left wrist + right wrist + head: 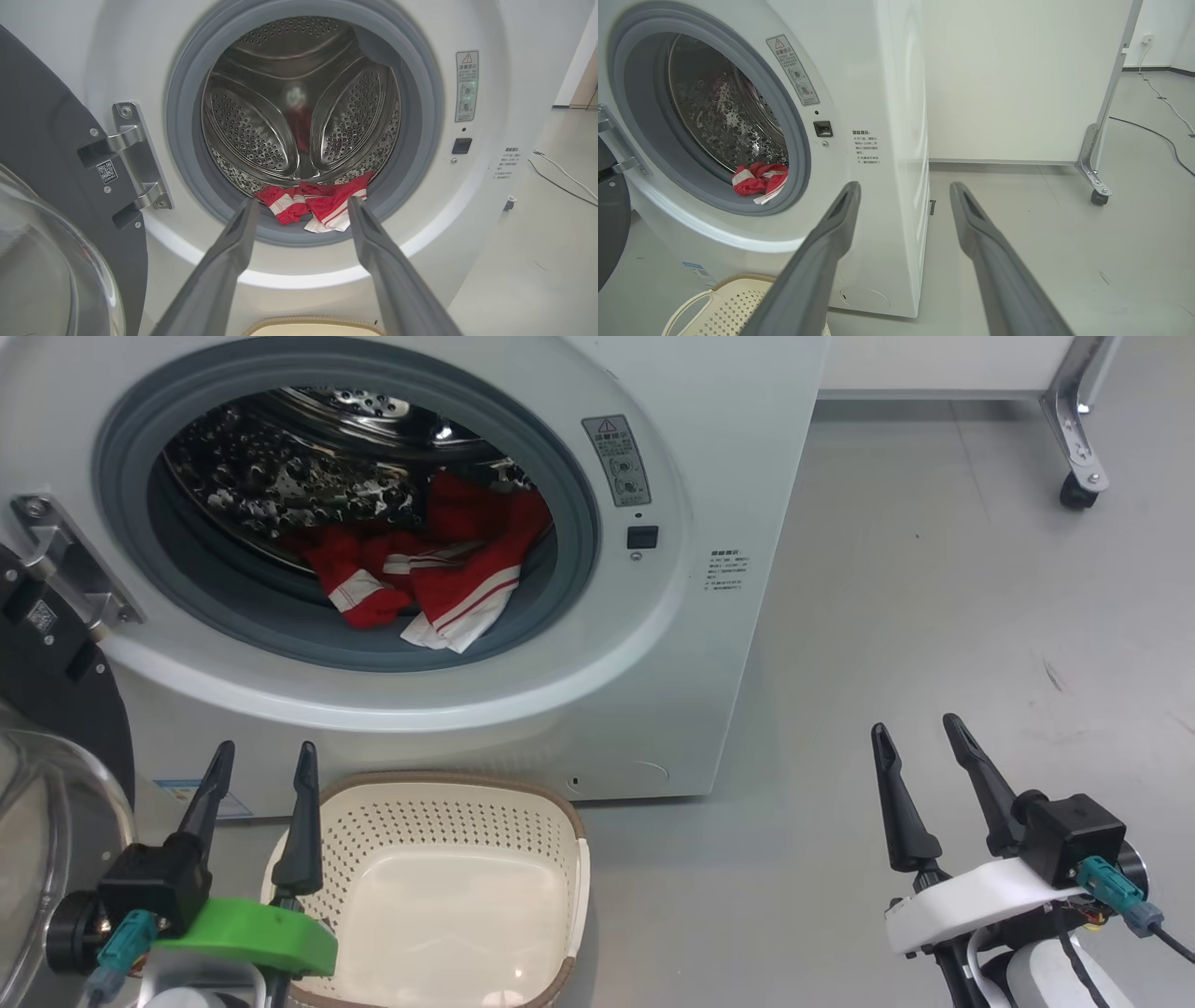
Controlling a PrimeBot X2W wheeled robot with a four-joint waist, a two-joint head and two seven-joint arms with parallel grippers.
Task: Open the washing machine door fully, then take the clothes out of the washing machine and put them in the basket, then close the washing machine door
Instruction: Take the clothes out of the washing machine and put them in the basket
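Shiny perforated steel drum (252, 126), matt rubber seal (184, 140), soft fabric clothes (448, 569) (crumpled), smooth cream plastic basket (448, 831)

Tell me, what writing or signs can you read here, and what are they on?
Warning sticker on the washer: red triangle sign; Chinese print too small to read.
Printed block, also on the washer: Chinese, blurred.
QR sticker on the door: unreadable.
Blue label low on the washer: unreadable.

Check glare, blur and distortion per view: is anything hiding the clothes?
Head view: sharp; glints on the drum, a light spot in the basket, clothes plain. Left wrist view: mild wide-angle bowing of the washer front, left gripper soft close up, blurred reddish reflection deep in the drum. Right wrist view: right gripper soft, clothes small but unobscured.
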